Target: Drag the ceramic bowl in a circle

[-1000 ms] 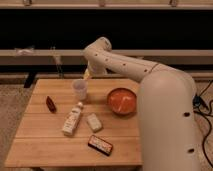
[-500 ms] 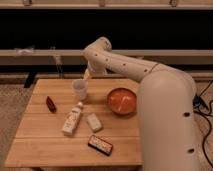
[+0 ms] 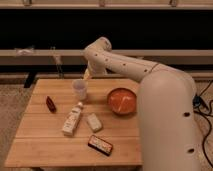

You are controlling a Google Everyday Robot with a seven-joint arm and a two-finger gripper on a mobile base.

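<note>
The ceramic bowl is a shallow orange-red dish with a darker rim, resting on the right side of the wooden table. My white arm rises from the lower right, bends above the table's far edge and comes down to the gripper. The gripper hangs just behind the translucent white cup, well left of the bowl and apart from it. It is open and holds nothing.
A white bottle lies on its side at mid-table with a small pale packet beside it. A dark red item sits at the left. A dark snack bar lies near the front edge. Dark shelving runs behind the table.
</note>
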